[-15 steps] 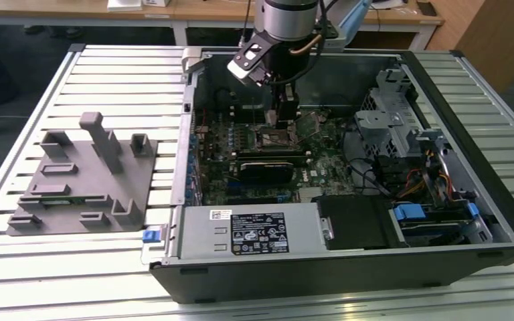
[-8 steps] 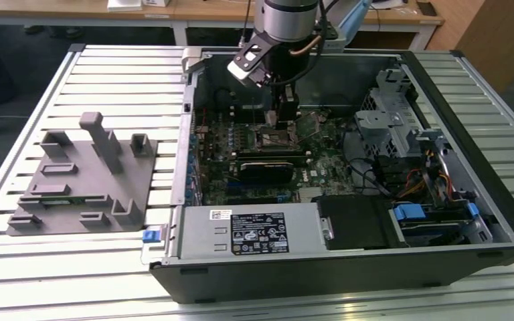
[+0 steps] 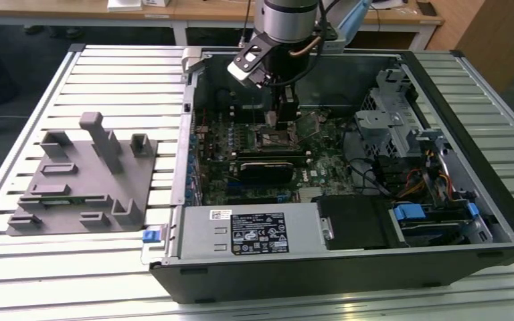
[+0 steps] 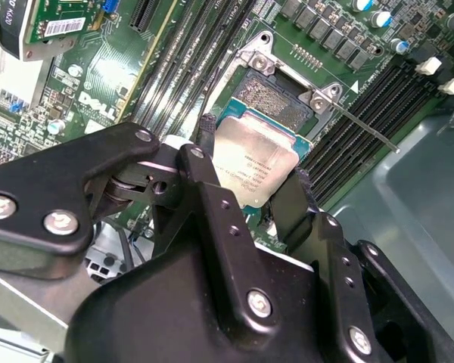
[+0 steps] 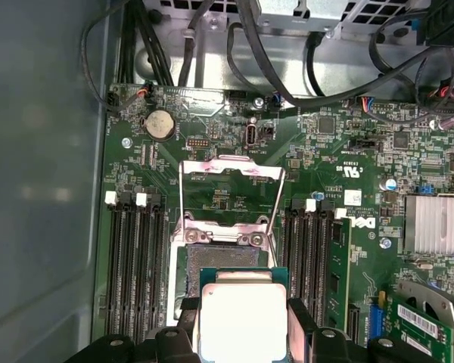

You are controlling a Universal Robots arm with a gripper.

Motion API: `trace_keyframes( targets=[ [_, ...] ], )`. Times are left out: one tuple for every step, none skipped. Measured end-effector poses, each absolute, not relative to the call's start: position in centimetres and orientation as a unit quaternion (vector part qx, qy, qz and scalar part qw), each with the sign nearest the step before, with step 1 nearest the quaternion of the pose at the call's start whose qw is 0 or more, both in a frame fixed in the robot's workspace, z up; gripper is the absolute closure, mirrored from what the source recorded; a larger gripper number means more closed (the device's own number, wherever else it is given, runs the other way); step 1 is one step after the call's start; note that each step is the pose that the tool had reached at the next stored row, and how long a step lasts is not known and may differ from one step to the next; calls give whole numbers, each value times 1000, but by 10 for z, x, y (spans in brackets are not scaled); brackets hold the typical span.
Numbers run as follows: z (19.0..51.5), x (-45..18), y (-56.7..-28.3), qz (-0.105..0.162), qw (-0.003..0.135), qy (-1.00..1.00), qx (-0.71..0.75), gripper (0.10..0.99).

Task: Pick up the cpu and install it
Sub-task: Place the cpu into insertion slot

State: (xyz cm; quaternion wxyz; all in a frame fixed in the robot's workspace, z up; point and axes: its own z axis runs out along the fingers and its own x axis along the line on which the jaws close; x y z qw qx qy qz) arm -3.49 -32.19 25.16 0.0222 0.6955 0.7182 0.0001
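One chip, the cpu (image 4: 253, 170), was gripped by its opposite edges between the two black fingers (image 4: 212, 204) of the gripper (image 4: 253, 155), which was clenched on it. The chip hung metal top upward, close over the near edge of the open cpu socket (image 4: 276, 94) on the motherboard (image 5: 318, 151). As far as could be judged, it was not seated.

Step in hand, by my judgement: the pick-up was complete and the installation was under way, with the chip carried to the socket. Seating calls for the chip to be squared to the socket frame, centred over the contact field and brought down level, without dragging across the contacts. The raised load plate (image 5: 228, 193) and the freed lever (image 4: 363, 128) left the way open.

The exterior view gave the setting. The arm reached down into the open computer case (image 3: 328, 281), and the grey plastic fixture (image 3: 83, 177) stood well apart on the slatted table (image 3: 105, 80), toward the exterior view's left. The first wrist view showed the load plate hinged up beyond the socket, with memory slots (image 5: 132, 257) on either side. The second wrist view showed the lever swung clear and the chip's offset from the exposed contacts.
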Motion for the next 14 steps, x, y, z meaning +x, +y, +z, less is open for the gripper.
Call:
trace_keyframes(
  targets=[
    [251,-35,-322,0,22,718,695,545],
    [251,-35,-322,0,22,718,695,545],
    [251,-35,-322,0,22,718,695,545],
    [251,-35,-322,0,22,718,695,545],
    [251,-35,-322,0,22,718,695,545],
    [250,-35,-322,0,22,718,695,545],
    [250,-35,-322,0,22,718,695,545],
    [250,-35,-322,0,22,718,695,545],
    [250,-35,-322,0,22,718,695,545],
    [249,-35,-322,0,22,718,695,545],
    [248,-35,-322,0,22,718,695,545],
    [247,-35,-322,0,22,718,695,545],
    [245,-35,-322,0,22,718,695,545],
    [243,-35,-322,0,22,718,695,545]
  ],
)
